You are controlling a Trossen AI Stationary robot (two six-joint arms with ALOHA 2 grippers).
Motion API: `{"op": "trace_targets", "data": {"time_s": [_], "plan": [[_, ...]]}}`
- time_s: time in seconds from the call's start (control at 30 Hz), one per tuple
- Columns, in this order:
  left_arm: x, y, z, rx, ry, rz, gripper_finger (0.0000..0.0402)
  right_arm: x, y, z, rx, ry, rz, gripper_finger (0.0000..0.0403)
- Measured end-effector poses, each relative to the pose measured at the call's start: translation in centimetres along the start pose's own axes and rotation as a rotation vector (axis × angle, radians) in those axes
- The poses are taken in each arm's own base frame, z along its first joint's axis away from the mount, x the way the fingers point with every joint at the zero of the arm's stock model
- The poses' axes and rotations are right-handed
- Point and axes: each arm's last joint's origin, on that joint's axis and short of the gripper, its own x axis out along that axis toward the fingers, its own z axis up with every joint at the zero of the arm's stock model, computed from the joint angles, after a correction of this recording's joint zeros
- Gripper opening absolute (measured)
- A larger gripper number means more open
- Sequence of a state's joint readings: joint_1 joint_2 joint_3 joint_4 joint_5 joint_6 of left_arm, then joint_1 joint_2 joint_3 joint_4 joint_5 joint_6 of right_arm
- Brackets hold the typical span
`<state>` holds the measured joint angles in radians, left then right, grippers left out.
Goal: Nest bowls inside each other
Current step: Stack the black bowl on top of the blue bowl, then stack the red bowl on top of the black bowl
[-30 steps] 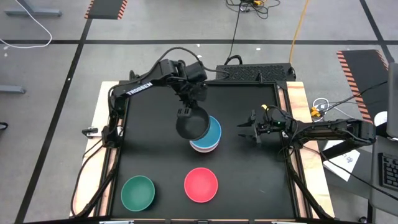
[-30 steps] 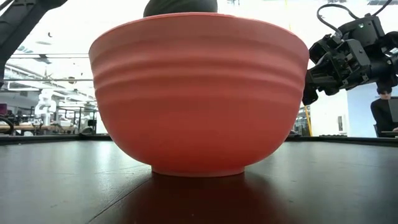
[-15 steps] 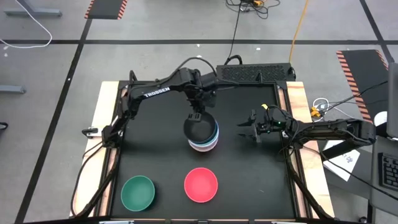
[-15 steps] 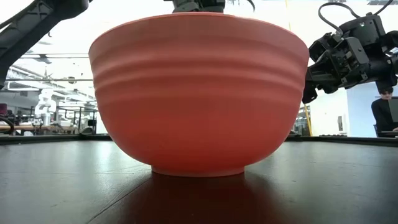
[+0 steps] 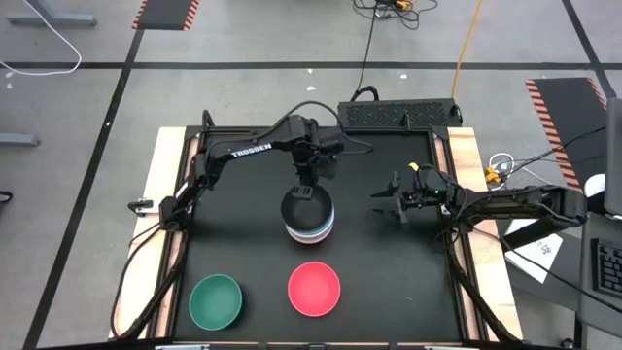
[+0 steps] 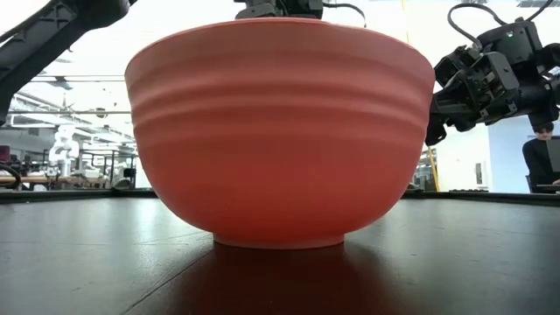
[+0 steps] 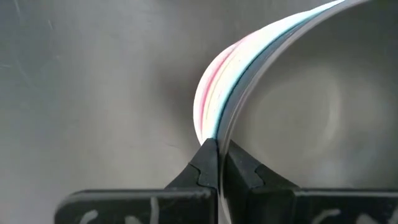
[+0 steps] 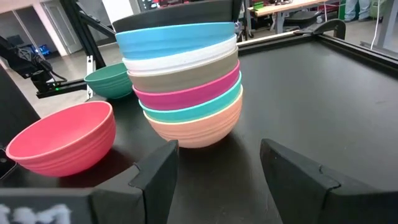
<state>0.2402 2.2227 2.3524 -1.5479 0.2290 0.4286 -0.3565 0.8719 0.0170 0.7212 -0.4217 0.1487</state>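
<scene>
- Since a second ago: black bowl carried from off-centre and tilted over the stack to level and seated on top of it, at the middle of the tabletop.
- Meaning for the task: seven bowls now nested — black, blue, white, taupe, magenta, teal, orange, from the top down in the right wrist view; release appears to be the step in hand.
- Left tool: closed, pinching the black bowl's rim at its 12 o'clock edge, fingers one on each side of the thin wall.
- Right tool: wide open, holding nothing, waiting at 3 o'clock of the stack, apart from it.
- Left to do: red bowl at 6 o'clock of the stack and green bowl at about 7 o'clock, both loose on the tabletop.
</scene>
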Motion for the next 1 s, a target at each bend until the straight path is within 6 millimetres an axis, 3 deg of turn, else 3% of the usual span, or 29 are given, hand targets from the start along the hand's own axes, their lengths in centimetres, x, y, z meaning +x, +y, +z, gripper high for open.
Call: {"op": "trace_targets", "data": {"time_s": [0.5,0.77,1.0], "plan": [[0.4,-1.6,0.8,0.03,0.036,0.109,0.0012,0.0,0.0,0.0,0.015,-0.001,0.0,0.0219],[0.5,-1.9,1.8,0.061,-0.025,0.16,0.0129,0.0,0.0,0.0,0.023,0.0,0.001,0.0219],[-1.1,-2.4,1.4,0.048,-0.076,0.142,0.0211,0.0,0.0,-0.2,0.034,0.017,0.001,0.0219]]}}
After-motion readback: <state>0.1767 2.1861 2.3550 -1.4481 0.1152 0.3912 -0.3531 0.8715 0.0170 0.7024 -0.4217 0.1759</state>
